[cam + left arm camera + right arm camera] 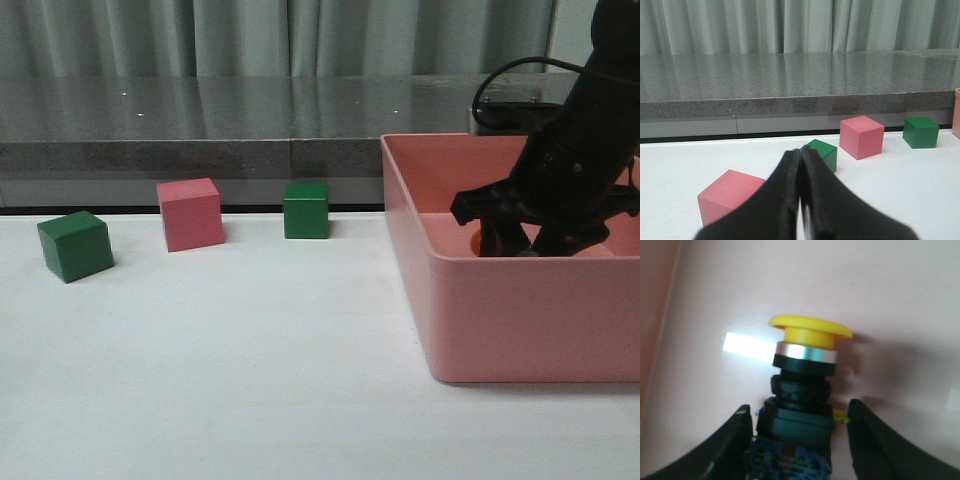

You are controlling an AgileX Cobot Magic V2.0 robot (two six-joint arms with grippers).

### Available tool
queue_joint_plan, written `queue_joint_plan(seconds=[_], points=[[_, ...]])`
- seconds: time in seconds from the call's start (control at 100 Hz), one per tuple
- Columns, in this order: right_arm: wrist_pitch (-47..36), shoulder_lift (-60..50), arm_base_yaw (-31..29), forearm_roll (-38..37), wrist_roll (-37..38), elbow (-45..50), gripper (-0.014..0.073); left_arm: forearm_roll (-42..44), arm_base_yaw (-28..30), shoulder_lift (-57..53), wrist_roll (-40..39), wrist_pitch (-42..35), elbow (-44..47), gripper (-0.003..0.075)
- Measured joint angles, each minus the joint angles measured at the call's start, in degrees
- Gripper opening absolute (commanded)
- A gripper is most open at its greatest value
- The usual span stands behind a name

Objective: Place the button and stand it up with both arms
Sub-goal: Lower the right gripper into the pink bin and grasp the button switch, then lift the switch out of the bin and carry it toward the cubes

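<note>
The button (805,370), with a yellow mushroom cap, silver ring, black body and clear-blue base, lies on the floor of the pink bin (520,320). My right gripper (800,410) is open and straddles the button's base. A gap shows at one finger; the other finger (735,440) is close to the base. In the front view the right gripper (505,238) is down inside the bin, and only an orange-yellow bit of the button (477,241) shows. My left gripper (801,152) is shut and empty, well above the table; it is out of the front view.
A green cube (75,245), a pink cube (190,213) and another green cube (305,210) stand in a row at the table's back left. The left wrist view also shows a pink cube (730,195) close to the fingers. A grey ledge (200,150) runs behind.
</note>
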Motion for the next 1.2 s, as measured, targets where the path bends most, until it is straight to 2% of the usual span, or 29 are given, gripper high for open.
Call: queue_joint_plan(seconds=[0.24,0.36,0.49,0.59,0.75,0.95,1.07,1.2], points=[[11.33,-5.72,0.34,-0.11,-0.36,-8.93,0.0071,0.0,0.0,0.0,0.0,0.0,0.0,-0.002],[15.85,-9.51,2.64,-0.11,-2.66,-14.5,0.007,0.0,0.0,0.0,0.0,0.0,0.0,-0.002],[21.12,-10.46,7.82,0.83,-12.18,-20.35,0.0053,0.0,0.0,0.0,0.0,0.0,0.0,-0.002],[23.22,-10.1,12.37,4.62,-21.13,-22.45,0.0052,0.0,0.0,0.0,0.0,0.0,0.0,-0.002],[23.16,-7.13,19.82,8.93,-35.98,-23.67,0.0052,0.0,0.0,0.0,0.0,0.0,0.0,-0.002],[19.67,1.16,27.22,9.57,-50.97,-23.8,0.0052,0.0,0.0,0.0,0.0,0.0,0.0,-0.002],[16.04,7.05,29.56,9.71,-55.76,-23.8,0.0052,0.0,0.0,0.0,0.0,0.0,0.0,-0.002],[11.1,11.51,30.21,9.71,-57.15,-23.8,0.0055,0.0,0.0,0.0,0.0,0.0,0.0,-0.002]])
